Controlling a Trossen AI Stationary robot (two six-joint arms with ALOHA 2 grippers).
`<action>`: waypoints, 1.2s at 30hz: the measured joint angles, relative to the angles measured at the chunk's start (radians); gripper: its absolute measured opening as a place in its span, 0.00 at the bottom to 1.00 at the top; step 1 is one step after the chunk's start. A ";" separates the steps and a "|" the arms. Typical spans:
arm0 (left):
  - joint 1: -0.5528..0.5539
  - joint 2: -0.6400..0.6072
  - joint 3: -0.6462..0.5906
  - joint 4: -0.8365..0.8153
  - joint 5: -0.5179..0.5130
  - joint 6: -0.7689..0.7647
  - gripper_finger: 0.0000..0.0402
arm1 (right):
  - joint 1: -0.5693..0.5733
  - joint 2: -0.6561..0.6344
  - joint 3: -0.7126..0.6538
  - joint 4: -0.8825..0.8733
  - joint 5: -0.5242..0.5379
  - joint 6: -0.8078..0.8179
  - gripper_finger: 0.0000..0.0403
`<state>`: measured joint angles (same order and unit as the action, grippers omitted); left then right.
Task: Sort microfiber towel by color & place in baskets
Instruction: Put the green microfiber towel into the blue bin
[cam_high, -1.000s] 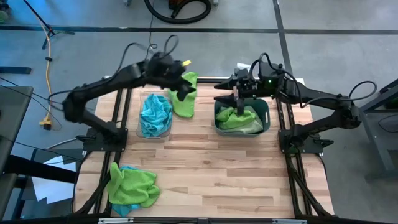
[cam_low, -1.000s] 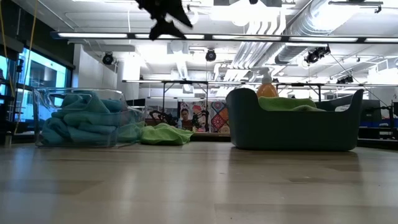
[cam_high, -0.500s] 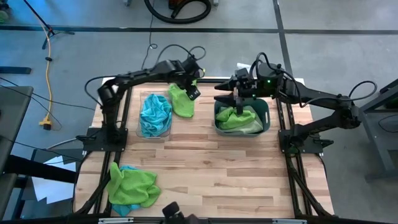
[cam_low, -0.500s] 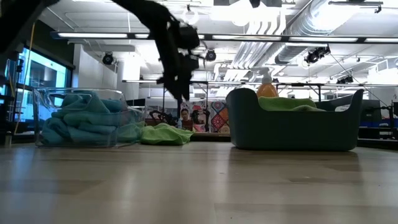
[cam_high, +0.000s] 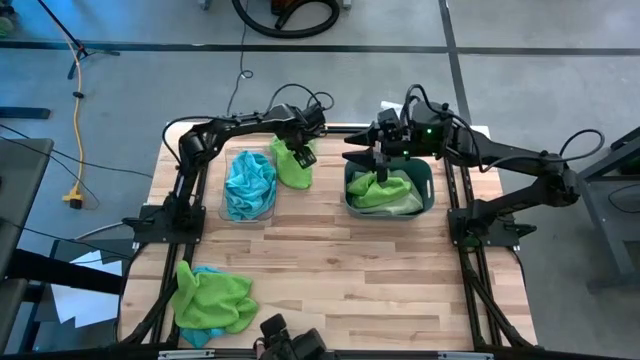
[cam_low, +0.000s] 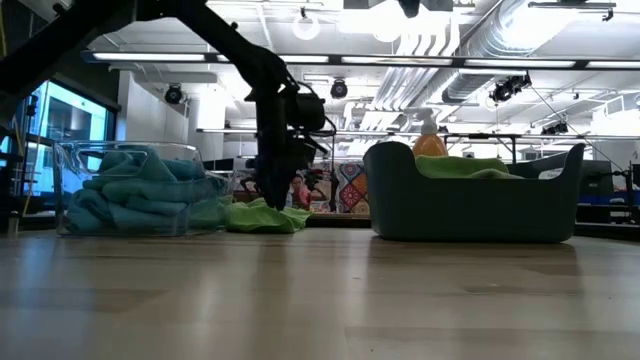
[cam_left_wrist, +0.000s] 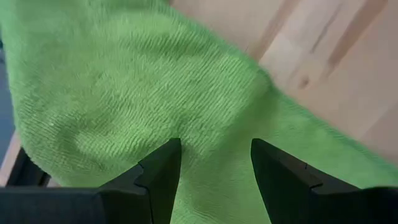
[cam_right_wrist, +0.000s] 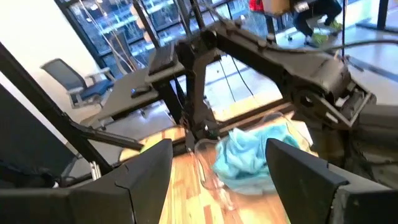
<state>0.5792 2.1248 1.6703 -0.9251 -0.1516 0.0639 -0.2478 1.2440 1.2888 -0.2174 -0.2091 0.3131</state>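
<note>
Lying under the open left end effector (cam_left_wrist: 214, 158): green towel (cam_left_wrist: 124, 99).

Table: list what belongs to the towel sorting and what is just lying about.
Job:
- clear basket with blue towels
- teal tub with green towels
- green towel under the open left gripper
- towel pile
- right gripper, open over the tub

Lying about:
- orange spray bottle
</note>
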 joint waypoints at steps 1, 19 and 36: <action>0.003 0.005 0.000 -0.002 -0.001 0.000 0.46 | 0.000 0.002 0.000 -0.008 0.000 0.002 0.64; -0.006 0.087 0.003 -0.040 -0.007 0.053 0.42 | 0.009 0.029 -0.001 -0.019 0.002 -0.006 0.64; 0.017 -0.091 -0.002 0.041 0.117 0.131 0.01 | 0.008 0.008 -0.001 -0.003 -0.002 -0.058 0.64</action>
<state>0.5961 2.0343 1.6688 -0.8841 -0.0343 0.1951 -0.2394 1.2524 1.2881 -0.2200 -0.2108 0.2551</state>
